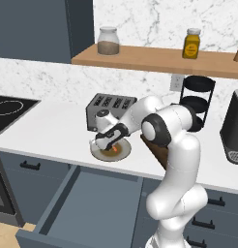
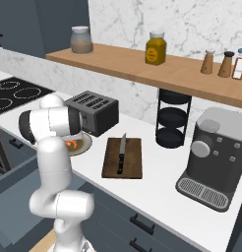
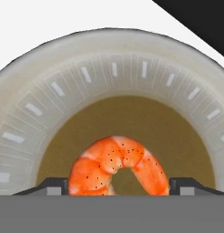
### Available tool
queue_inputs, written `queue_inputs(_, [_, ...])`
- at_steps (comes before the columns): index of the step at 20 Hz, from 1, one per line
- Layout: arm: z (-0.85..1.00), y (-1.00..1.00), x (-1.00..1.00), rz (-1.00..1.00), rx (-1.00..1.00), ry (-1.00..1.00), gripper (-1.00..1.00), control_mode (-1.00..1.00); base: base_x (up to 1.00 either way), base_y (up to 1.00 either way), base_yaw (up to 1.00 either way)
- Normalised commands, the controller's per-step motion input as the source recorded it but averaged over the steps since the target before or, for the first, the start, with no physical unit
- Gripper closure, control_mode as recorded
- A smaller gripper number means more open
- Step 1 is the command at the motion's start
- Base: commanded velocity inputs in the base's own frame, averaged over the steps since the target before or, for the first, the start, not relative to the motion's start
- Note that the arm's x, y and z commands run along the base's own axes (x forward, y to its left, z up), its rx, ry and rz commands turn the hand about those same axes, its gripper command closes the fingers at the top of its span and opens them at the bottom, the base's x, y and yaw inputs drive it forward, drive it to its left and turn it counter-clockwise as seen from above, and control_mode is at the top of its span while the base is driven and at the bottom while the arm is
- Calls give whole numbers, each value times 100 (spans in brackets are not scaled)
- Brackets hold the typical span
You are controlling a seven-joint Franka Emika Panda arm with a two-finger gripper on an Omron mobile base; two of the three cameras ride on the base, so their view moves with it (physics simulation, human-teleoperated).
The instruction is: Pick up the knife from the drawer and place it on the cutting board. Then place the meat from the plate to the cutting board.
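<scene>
Straddling meat [image 3: 118,166] on plate [image 3: 132,68], jaws' tips cut off below.

The knife [image 2: 121,152] is lying flat on the dark cutting board [image 2: 134,167], blade pointing to twelve o'clock. The orange curled meat [image 3: 118,166] is sitting in the brown centre of the plate [image 3: 132,73], at six o'clock. The drawer [image 1: 87,203] is hanging open.
</scene>
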Motion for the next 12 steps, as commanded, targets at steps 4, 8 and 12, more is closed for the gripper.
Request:
queue_inputs(4, [-26,-14,0,0,10,6,-100,-100,0,0,0])
queue_inputs(8, [-41,-6,0,0,4,9,100,-100,0,0,0])
queue_inputs(12, [-65,0,0,0,0,18,100,-100,0,0,0])
